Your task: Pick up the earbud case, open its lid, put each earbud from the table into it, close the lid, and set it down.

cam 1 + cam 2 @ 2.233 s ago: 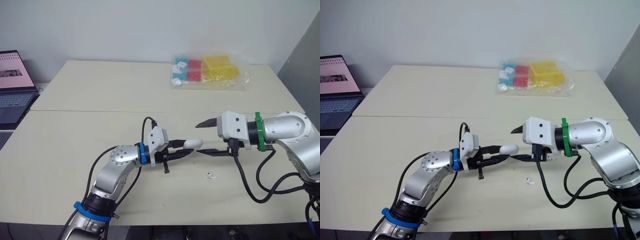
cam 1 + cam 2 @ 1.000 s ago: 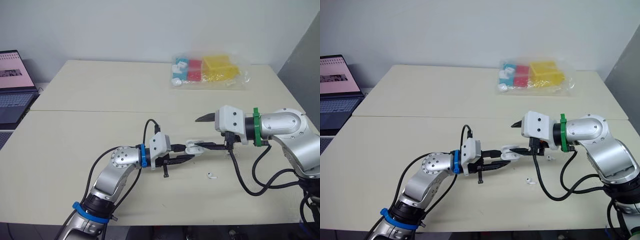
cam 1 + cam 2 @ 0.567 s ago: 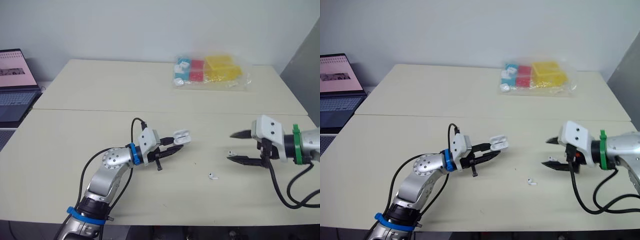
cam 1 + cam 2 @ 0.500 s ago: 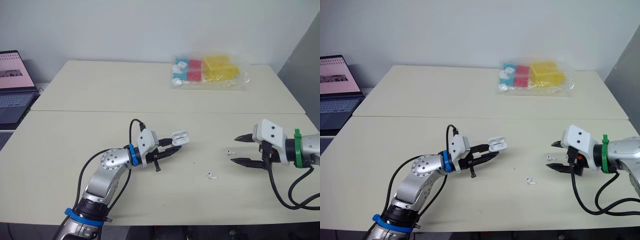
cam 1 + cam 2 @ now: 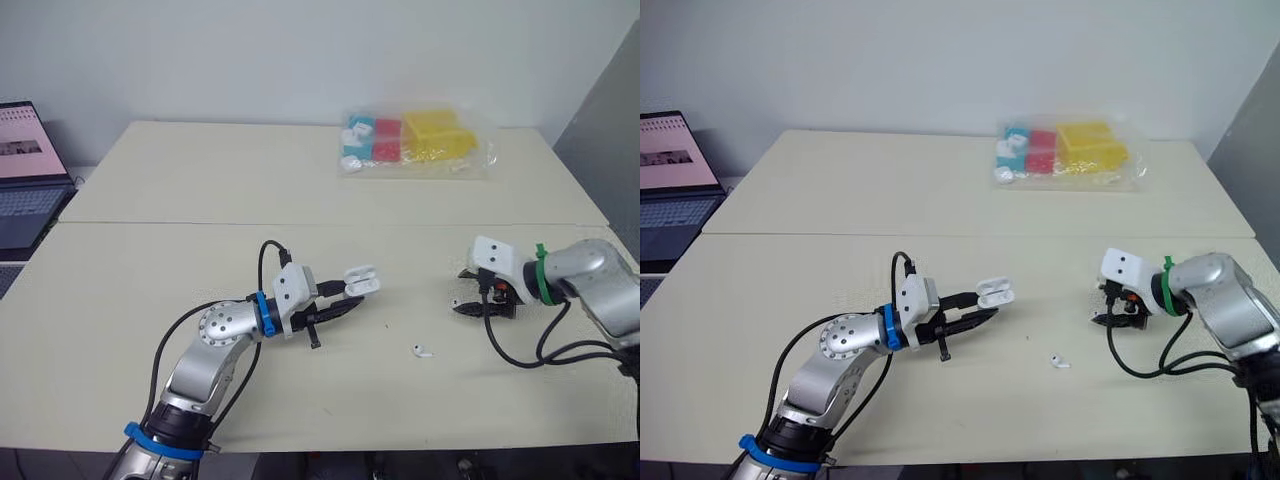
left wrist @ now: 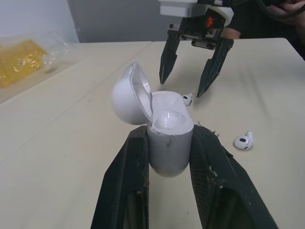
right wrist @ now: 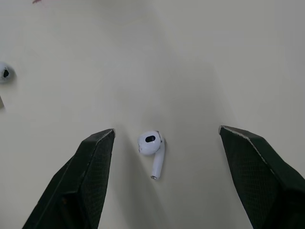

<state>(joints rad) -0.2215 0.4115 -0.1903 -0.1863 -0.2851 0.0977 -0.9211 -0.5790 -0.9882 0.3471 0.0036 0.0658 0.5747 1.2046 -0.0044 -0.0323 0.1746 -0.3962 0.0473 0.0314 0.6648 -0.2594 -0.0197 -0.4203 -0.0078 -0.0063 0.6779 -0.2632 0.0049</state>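
**Now the lid [image 6: 127, 98] is up and your right tool [image 7: 167, 130] straddles one earbud [image 7: 151, 143]**

A second ago that tool was at the earbud case [image 6: 169, 143], working the lid. Since then it has swung away to the right and dropped to the bench [image 5: 200, 200]. It is spread wide with nothing held, and the earbud lies untouched in the gap. Your left tool [image 5: 350, 298] is clamped on the case body, holding it off the bench with the lid tipped back. Opening looks done, and loading comes next. The second earbud [image 5: 423, 350] lies apart, between the arms, nearer the front edge. The bag of coloured blocks [image 5: 410, 140] and the laptop [image 5: 25, 170] sit far off. Nothing blocks the pinch.
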